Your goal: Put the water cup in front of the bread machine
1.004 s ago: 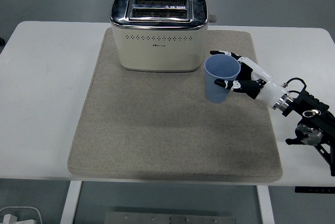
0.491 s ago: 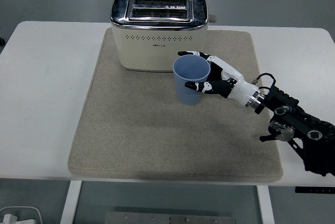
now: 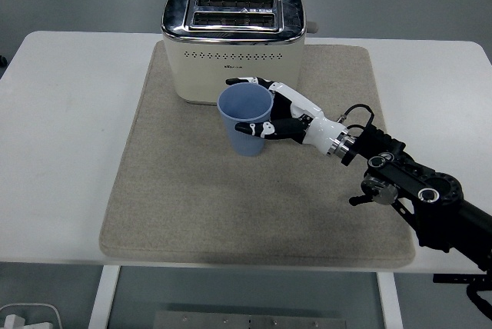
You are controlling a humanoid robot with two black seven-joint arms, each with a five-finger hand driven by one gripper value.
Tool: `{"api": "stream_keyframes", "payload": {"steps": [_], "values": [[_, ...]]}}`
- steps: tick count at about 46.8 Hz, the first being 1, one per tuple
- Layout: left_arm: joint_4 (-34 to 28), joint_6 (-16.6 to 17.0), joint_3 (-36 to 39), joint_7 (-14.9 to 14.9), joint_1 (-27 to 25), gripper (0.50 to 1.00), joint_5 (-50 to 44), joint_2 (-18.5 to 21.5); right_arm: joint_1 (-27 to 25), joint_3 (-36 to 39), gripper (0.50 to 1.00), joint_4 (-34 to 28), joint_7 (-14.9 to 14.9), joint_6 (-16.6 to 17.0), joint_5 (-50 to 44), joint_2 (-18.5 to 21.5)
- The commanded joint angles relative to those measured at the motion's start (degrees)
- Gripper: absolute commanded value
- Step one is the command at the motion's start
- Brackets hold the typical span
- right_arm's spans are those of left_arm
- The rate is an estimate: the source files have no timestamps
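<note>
White bench [image 3: 69, 137] carries a beige mat [image 3: 192, 206]. Cream bread machine [image 3: 234, 44] with chrome top stands at the mat's far edge, two slots facing up. Right arm [image 3: 415, 194] enters from the right edge and reaches across the mat. Right hand [image 3: 278, 114] is wrapped around the blue water cup [image 3: 245, 120], fingers curled on its far side, thumb on the near side. Cup upright, open end up, directly in front of the bread machine, near its front face. Whether the base touches the mat cannot be told.
</note>
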Motion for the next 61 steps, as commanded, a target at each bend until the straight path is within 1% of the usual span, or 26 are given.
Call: {"api": "stream_keyframes", "payload": {"steps": [1,10,14,26,34,40,43,48,51,58,61], "values": [[0.0,0.0,0.0,0.0,0.0,1.0,0.0,0.0,0.1,-0.7,0.666,0.0,-0.5,-1.7,0.0,0.9],[0.0,-0.1,0.0,0.0,0.0,1.0,0.0,0.0,0.1,-0.8,0.666,0.0,-0.8,-4.9,-0.1,2.5],[0.0,-0.1,0.0,0.0,0.0,1.0,-0.1,0.0,0.1,-0.8,0.67,0.0,-2.0,-6.5,-0.1,2.7],[0.0,0.0,0.0,0.0,0.0,1.0,0.0,0.0,0.0,-1.6,0.678,-0.1,-2.2,-9.2,-0.1,2.7],[0.0,0.0,0.0,0.0,0.0,1.0,0.0,0.0,0.0,-1.9,0.699,0.0,-2.2,-11.1,-0.1,2.7],[0.0,0.0,0.0,0.0,0.0,1.0,-0.1,0.0,-0.1,-2.1,0.721,0.0,-2.2,-11.4,-0.1,2.7],[0.0,0.0,0.0,0.0,0.0,1.0,0.0,0.0,-0.2,-2.7,0.744,0.0,-2.2,-11.5,-0.1,2.7],[0.0,-0.1,0.0,0.0,0.0,1.0,0.0,0.0,-0.3,-3.2,0.758,0.0,-2.2,-11.9,0.0,2.7],[0.0,-0.1,0.0,0.0,0.0,1.0,0.0,0.0,-0.4,-3.2,0.787,0.0,-2.2,-11.9,0.0,2.7],[0.0,0.0,0.0,0.0,0.0,1.0,0.0,0.0,-0.4,-3.2,0.793,0.0,-2.2,-11.9,0.0,2.7],[0.0,0.0,0.0,0.0,0.0,1.0,0.0,0.0,-0.4,-3.2,0.807,0.0,-2.2,-11.9,0.0,2.7]]}}
